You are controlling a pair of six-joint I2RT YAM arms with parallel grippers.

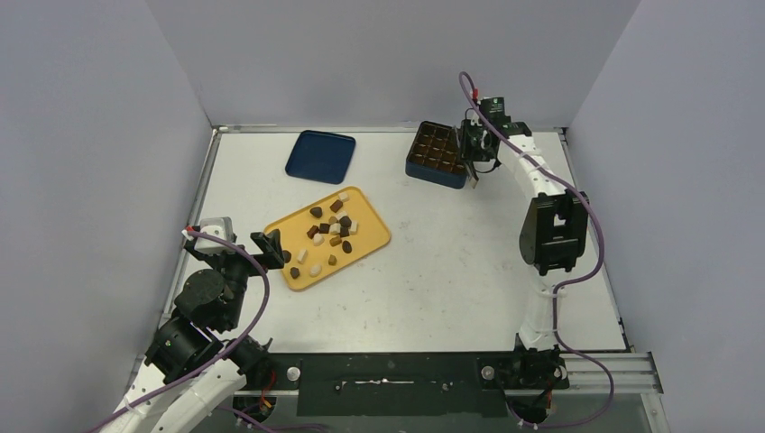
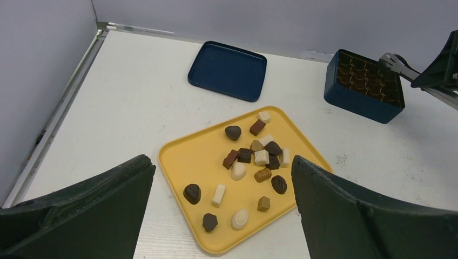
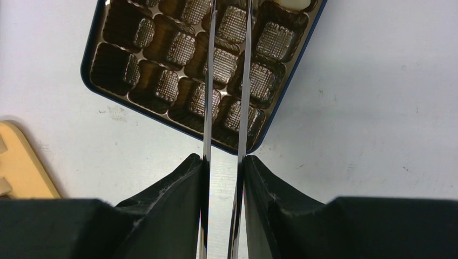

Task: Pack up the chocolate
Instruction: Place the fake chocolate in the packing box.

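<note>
The chocolate point(image 1: 329, 231) lies as several dark, caramel and white pieces on a yellow tray point(image 1: 374, 236). In the left wrist view the chocolate point(image 2: 254, 156) sits loose on that tray point(image 2: 183, 154). My left gripper point(image 1: 275, 248) hangs open at the tray's near left corner, its jaws wide apart point(image 2: 221, 164) and nothing between them. My right gripper point(image 1: 475, 149) is shut on metal tongs point(image 3: 209, 81). Their two blades reach over the dark blue gridded box point(image 3: 178, 54). The tong tips point(image 2: 397, 63) hover above the box point(image 2: 363, 81). A pale piece point(image 3: 294, 3) lies in one far cell.
The box's blue lid point(image 1: 320, 155) lies flat at the back, left of the box point(image 1: 437, 153) and behind the tray. Grey walls close in the table on the left, back and right. A corner of the yellow tray point(image 3: 21, 162) shows in the right wrist view.
</note>
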